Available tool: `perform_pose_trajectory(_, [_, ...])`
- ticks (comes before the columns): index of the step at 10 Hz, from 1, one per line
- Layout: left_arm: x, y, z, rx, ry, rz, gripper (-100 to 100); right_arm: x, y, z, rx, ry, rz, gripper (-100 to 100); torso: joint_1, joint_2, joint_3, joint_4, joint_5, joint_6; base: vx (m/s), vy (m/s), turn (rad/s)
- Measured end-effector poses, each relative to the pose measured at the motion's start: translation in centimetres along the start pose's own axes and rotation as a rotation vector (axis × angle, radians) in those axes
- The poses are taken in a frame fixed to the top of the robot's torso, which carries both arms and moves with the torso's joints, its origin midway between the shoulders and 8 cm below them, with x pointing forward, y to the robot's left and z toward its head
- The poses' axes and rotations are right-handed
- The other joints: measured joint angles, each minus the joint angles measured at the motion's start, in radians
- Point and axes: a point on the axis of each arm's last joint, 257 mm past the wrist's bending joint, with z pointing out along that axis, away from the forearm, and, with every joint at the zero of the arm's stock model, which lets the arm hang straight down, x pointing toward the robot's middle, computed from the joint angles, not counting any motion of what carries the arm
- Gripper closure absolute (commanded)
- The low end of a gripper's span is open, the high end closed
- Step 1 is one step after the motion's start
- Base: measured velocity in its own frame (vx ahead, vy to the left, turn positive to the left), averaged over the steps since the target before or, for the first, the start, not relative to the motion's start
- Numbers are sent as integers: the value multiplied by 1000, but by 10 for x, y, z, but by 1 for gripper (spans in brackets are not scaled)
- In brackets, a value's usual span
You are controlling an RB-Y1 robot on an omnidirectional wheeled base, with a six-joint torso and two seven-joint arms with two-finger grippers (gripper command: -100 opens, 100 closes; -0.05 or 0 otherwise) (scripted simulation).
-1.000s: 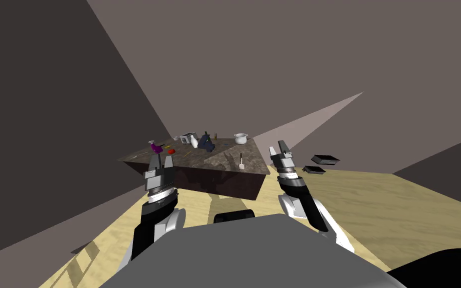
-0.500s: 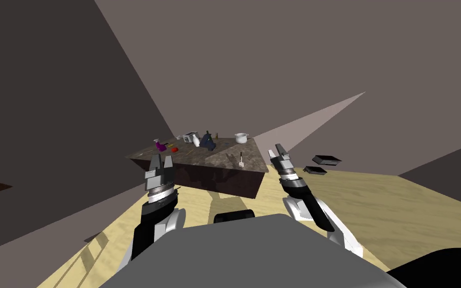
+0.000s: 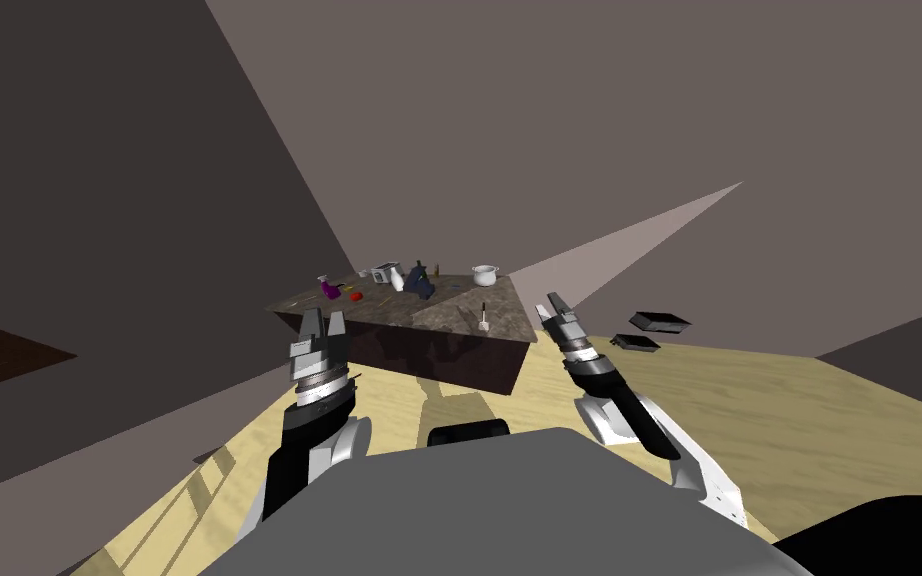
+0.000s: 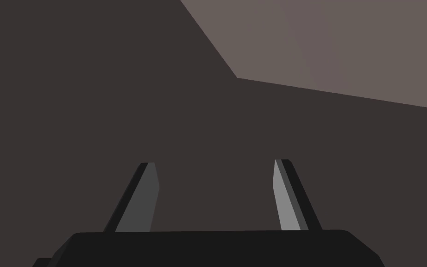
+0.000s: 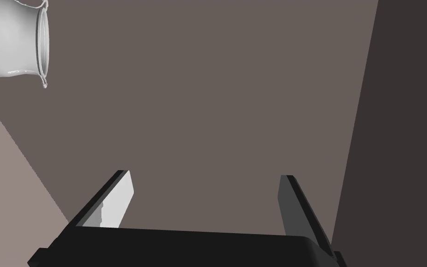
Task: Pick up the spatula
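- Grey-fingered right gripper [image 5: 205, 178] is released, jaws wide, nothing between them; probably pre-opened for the grab.
- It hangs off the right corner of the desk [image 3: 429, 352], aimed past the edge, so its wrist view catches the white pot [image 5: 9, 39] at the desk's far corner.
- Left gripper [image 4: 212, 162] is also released and empty, raised before the desk's front left; looks parked out of the way.
- Spatula [image 3: 485, 320] lies flat on the desk's near right part, close to the front edge, white head toward the robot, dark handle pointing away.
- Spatula is clear of the other things, well apart from both grippers, with the right one nearer, so that arm likely takes it.
- Approach stage, no contact yet.
- Clutter sits further back: purple item [image 3: 329, 288], red item [image 3: 355, 296], dark blue object [image 3: 422, 283].
- Two black trays [image 3: 659, 322] show one above the other against the wall to the right.
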Motion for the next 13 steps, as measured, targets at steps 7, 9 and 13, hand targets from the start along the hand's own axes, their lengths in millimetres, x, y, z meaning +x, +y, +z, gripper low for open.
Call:
perform_pose_trajectory(7, [0, 0, 0, 0, 0, 0, 0, -7, -50, -19, 153, 103, -9, -100, 1, -1, 0, 0, 0, 0, -46, 9, 71])
perform_pose_trajectory(9, [0, 0, 0, 0, 0, 0, 0, -11, -65, -28, 202, 132, -15, -100, 1, -1, -1, 0, 0, 0, -33, 14, 81])
perform_pose_trajectory(13, [0, 0, 0, 0, 0, 0, 0, -16, -87, -35, 278, 190, -35, -100, 1, -3, -2, -1, 0, 0, -19, 18, 76])
